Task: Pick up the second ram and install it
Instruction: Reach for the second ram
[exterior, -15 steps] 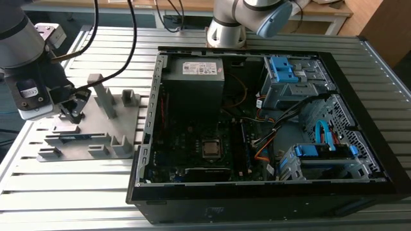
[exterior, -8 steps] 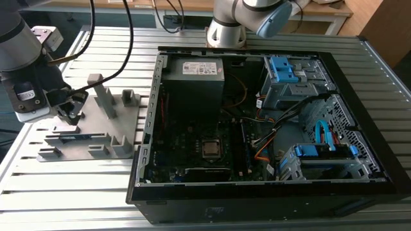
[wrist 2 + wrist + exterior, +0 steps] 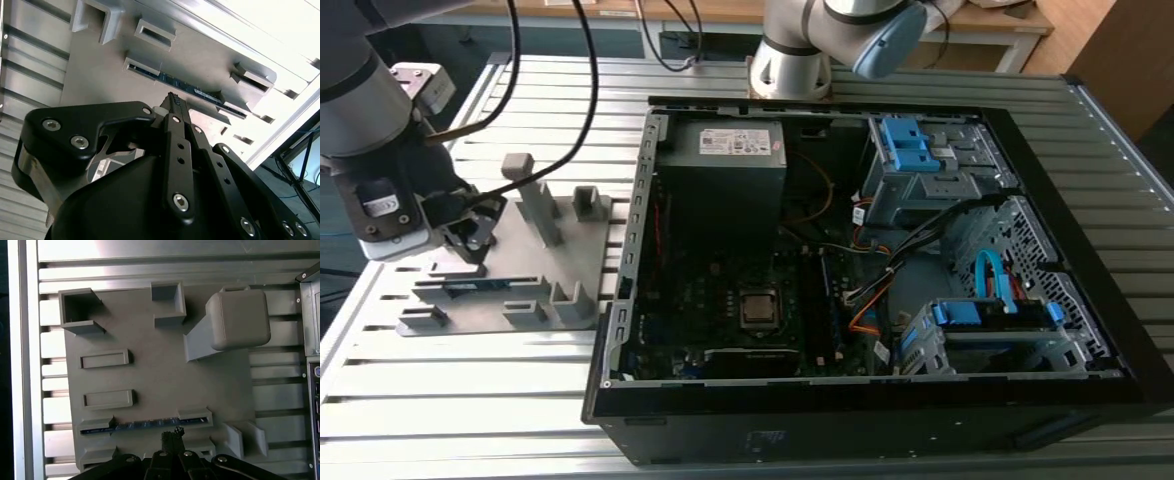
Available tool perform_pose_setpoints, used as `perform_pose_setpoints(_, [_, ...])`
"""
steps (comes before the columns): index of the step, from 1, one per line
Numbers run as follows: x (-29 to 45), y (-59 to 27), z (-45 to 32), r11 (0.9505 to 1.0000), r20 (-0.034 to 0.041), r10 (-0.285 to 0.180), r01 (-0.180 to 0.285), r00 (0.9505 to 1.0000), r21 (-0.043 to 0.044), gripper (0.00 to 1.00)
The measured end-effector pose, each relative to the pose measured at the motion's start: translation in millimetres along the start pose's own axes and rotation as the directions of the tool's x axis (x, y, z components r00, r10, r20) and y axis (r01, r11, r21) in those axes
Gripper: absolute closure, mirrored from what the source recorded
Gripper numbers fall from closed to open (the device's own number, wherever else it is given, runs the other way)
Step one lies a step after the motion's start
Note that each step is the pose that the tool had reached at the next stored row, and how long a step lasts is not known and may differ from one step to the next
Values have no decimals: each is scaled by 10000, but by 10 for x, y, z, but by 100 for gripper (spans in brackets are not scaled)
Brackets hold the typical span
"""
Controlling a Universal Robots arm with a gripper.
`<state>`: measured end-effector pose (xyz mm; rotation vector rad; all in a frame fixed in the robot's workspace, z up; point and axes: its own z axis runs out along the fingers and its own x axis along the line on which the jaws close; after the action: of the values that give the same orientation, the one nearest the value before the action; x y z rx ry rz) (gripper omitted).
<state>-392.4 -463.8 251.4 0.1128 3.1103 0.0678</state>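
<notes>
We see the slatted table (image 3: 480, 400) bearing the open computer case (image 3: 854, 425), with the grey fixture (image 3: 160, 370) beside it at the exterior view's left. The gripper (image 3: 172, 434) hangs over the fixture, fingertips pinched together, holding nothing. The second ram (image 3: 145, 425) stands on edge in the fixture's slot, just beside them.

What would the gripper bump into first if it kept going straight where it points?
Probably the second ram, the dark blue stick held in the grey fixture. The gripper points down just beside it, so it could meet the fixture's base instead; depth is unclear.
</notes>
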Motion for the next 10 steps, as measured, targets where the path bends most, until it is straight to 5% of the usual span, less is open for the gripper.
perform_pose_setpoints(10, [12, -5, 96, 10000, 1, 0, 0, 10000, 0, 90])
